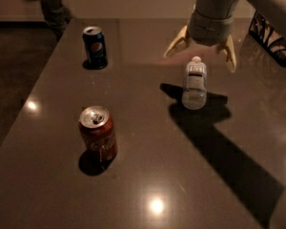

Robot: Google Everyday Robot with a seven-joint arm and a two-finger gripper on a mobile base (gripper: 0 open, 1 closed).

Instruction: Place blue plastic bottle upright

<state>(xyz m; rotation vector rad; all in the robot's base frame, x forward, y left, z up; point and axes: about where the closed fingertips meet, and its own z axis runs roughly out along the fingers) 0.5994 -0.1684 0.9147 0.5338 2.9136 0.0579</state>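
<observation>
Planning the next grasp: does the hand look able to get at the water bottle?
Probably yes: the open hand hangs close above the cap end of the water bottle, and nothing lies between them.

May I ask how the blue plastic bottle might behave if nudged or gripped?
Lying on its side on the glossy table, the blue plastic bottle would probably roll if nudged. It looks clear, so likely light and squashy. The end effector hangs open above its cap.

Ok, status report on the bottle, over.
Hand open, above the cap end. Blue plastic bottle lying on its side, not yet upright. Pepsi can and red soda can stand well left, clear of it.
</observation>
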